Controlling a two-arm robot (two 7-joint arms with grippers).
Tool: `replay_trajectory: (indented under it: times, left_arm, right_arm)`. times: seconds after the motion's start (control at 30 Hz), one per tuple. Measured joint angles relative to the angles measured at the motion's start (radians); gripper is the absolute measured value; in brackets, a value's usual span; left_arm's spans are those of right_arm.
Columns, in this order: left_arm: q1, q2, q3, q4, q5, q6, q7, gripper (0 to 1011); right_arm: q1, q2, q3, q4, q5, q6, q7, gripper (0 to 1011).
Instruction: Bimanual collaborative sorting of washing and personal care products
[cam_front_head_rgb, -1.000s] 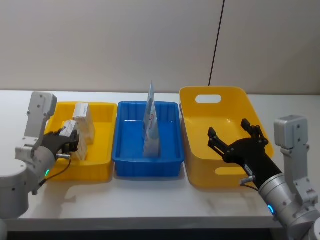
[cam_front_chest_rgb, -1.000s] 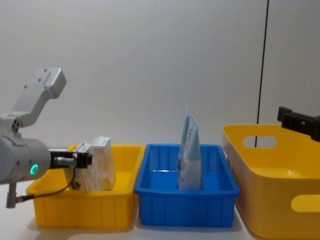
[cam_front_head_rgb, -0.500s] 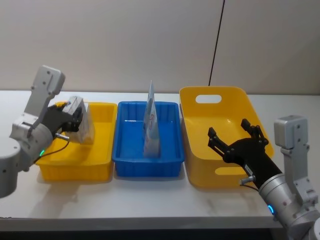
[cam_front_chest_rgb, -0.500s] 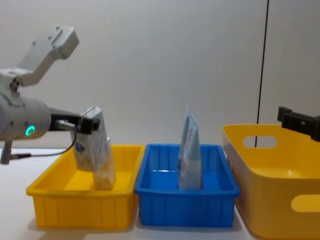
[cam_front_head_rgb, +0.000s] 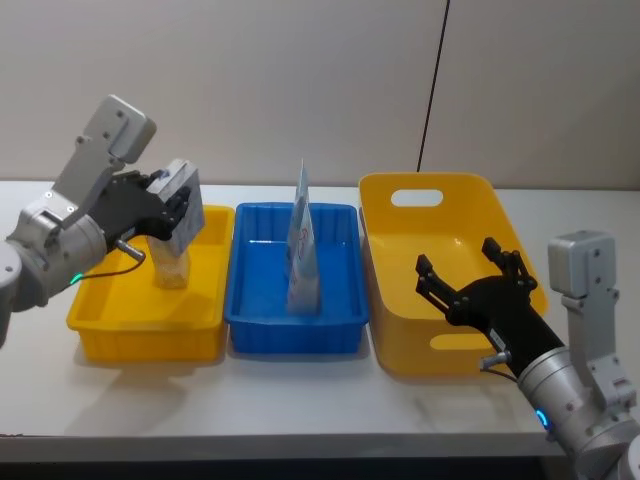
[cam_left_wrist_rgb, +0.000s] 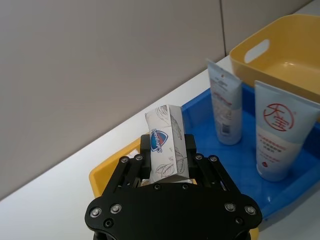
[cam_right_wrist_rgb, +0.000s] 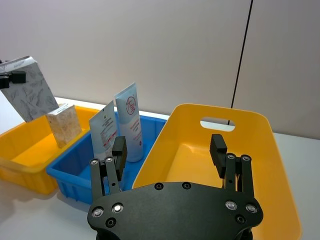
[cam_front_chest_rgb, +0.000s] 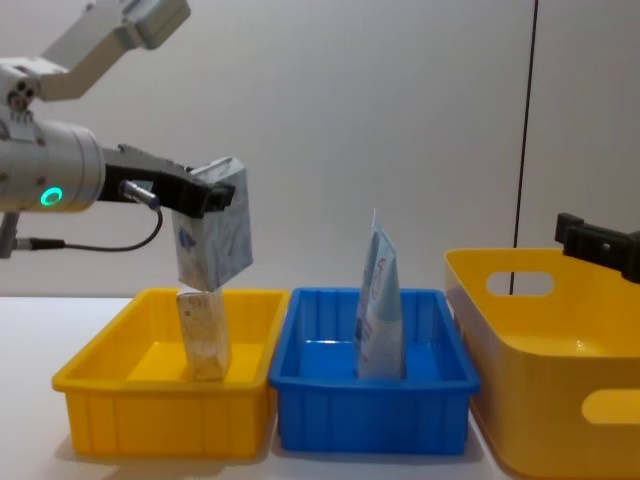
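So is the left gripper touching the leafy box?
Touching. The left wrist view shows the left gripper clamped on both sides of the leafy box. The right gripper hovers open by the big bin.

Left gripper (cam_front_chest_rgb: 205, 192) gripped the grey carton (cam_front_chest_rgb: 216, 242), raised left of the blue bin (cam_front_head_rgb: 297, 328); right gripper (cam_front_head_rgb: 458, 264) hovered splayed to its right

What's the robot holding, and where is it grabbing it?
The left gripper pinches the pale grey leaf-printed carton by its upper end, in the air above the small yellow bin. The right gripper is open and holds nothing.
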Motion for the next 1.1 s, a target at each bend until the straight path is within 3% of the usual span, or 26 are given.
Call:
replay_trajectory:
  times: [0.47,1.1]
  left_arm:
    - [-0.025,0.085,0.043,-0.076,-0.003,-0.056,-0.179,342]
    - [-0.053,0.178,0.093,-0.158,-0.085,-0.135,-0.429,342]
  right_arm:
    - [0.000,0.000,0.000,0.000,0.000,0.000,0.000,1002]
    - [0.000,0.000,0.000,0.000,0.000,0.000,0.000,1002]
